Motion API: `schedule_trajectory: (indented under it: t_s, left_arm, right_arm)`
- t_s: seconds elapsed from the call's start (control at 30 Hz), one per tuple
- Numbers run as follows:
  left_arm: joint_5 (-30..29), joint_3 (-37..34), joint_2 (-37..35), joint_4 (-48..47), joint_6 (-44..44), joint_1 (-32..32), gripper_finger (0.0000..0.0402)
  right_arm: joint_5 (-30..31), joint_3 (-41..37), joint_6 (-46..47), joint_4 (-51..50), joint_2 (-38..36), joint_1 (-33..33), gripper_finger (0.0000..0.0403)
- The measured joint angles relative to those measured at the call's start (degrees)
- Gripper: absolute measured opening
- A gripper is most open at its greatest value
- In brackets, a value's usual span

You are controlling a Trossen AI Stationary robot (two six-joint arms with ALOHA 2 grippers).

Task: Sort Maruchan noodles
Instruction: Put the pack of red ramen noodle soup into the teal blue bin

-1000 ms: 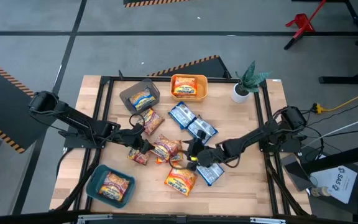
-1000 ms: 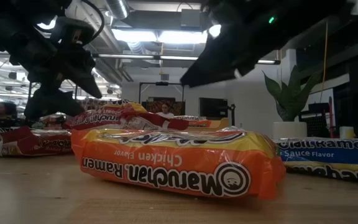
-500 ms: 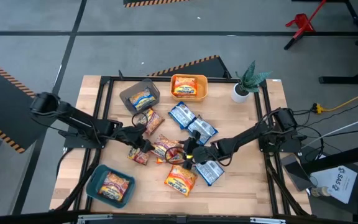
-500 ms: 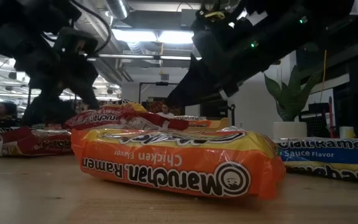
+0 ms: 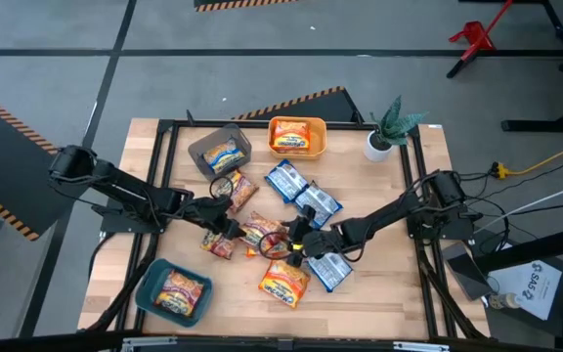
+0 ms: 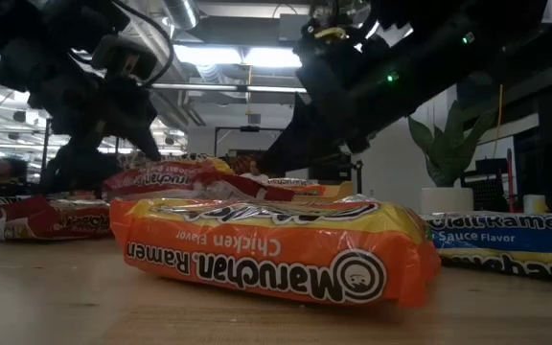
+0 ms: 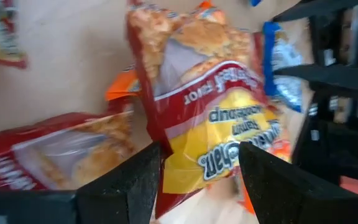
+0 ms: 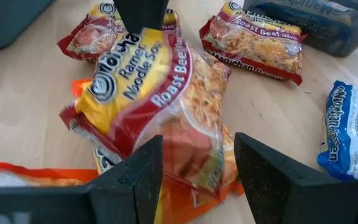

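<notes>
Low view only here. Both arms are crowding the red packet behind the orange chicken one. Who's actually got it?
Observer: The left claw is open at the red roast beef packet; its wrist view shows the packet beyond the parted fingers.
Operator: And the right arm?
Observer: The right claw sits at the same packet's opposite end, facing the left one. I can't tell whether it grips.
Operator: Where do reds go?
Observer: Probably the teal bin at the table corner on the left arm's side. From above, it already holds a red packet.
</notes>
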Motion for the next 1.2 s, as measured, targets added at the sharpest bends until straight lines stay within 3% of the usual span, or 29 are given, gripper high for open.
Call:
schedule_trajectory:
  t_s: [0.6,1.03,1.2]
  left_arm:
    - [0.1,0.0,1.8,-2.9,-1.3,0.1,0.0210]
    - [1.4,0.0,2.4,5.1,-2.5,0.5,0.0210]
    - [1.5,0.0,5.7,8.6,-3.0,0.5,0.0210]
  right_arm:
    - [-1.8,0.1,0.1,2.7,4.5,-0.7,0.0184]
    - [-1.5,0.1,0.2,3.3,5.8,-1.1,0.0184]
    - [-1.5,0.2,0.0,4.8,6.5,-1.1,0.0184]
